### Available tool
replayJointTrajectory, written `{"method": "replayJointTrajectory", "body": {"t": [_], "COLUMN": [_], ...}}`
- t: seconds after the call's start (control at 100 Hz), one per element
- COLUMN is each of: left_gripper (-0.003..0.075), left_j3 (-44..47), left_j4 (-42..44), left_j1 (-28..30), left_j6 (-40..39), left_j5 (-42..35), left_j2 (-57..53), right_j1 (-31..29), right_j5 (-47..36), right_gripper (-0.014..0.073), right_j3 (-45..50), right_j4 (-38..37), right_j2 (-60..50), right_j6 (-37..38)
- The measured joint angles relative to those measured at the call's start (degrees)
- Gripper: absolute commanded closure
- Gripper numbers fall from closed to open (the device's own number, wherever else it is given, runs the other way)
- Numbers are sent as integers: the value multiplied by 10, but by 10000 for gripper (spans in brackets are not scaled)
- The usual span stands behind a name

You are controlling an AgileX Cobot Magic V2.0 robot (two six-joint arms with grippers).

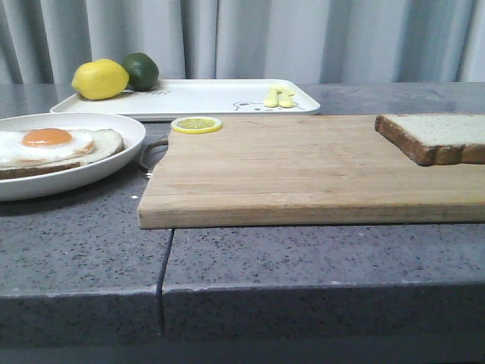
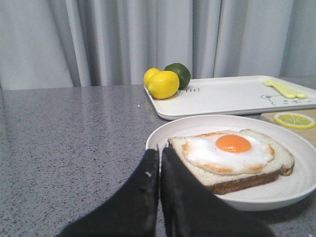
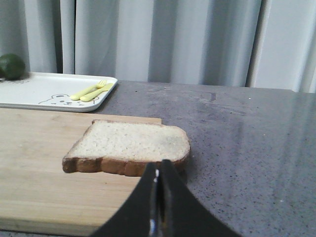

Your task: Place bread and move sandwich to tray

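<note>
**A:** Two slices, two arms, nothing picked up yet. The bread (image 1: 439,136) lies flat at the right end of the wooden cutting board (image 1: 303,171), one corner hanging over the board's edge in the right wrist view. The sandwich (image 1: 57,148), really just an egg-topped slice so far, sits on the round white plate (image 1: 114,125) at the left, and the tray (image 1: 204,97) is behind both, at the back of the table.

**B:** And the grippers?

**A:** The left gripper (image 2: 159,153) has its fingers pressed together with nothing between them, just in front of the plate's rim. The right gripper (image 3: 157,170) is the same, closed up and empty, its tips well clear of the bread.

**B:** How would that slice handle?

**A:** Light and soft, probably. It should squash or sag if pinched hard in the middle. The crust looks like the firmer part, so the overhanging corner seems the best place for the robot to bite. The egg looks slippery on top, so moving the plate level seems safer.

**B:** Do the views add anything to each other?

**A:** The front view shows no arms at all, only the layout. The wrist views show the grippers. The right one also shows the tray's little bear drawing and yellow fork and spoon (image 3: 91,91) clearly. The left one shows the lemon (image 2: 163,84) and lime (image 2: 178,74) on the tray's corner, plus a lemon slice (image 2: 295,120) on the board.
</note>
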Motion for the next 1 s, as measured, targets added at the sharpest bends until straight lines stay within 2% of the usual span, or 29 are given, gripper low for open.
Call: {"method": "replayJointTrajectory", "body": {"t": [0.12,0.27,0.73,0.83,1.0], "left_gripper": [739,739,739,739,739], "left_j3": [-39,-129,-474,-510,-517], "left_j4": [-36,-45,-46,-46,-46], "left_j1": [0,0,0,0,0], "left_j6": [0,0,0,0,0], "left_j5": [24,121,425,472,488], "left_j2": [0,25,275,310,341], "right_j1": [0,0,0,0,0], "right_j5": [39,130,421,455,460], "right_gripper": [710,710,710,710,710], "right_j3": [-45,-136,-404,-432,-438], "right_j4": [30,43,46,48,51], "right_j2": [0,6,194,230,262], "right_j6": [1,1,1,1,1]}}
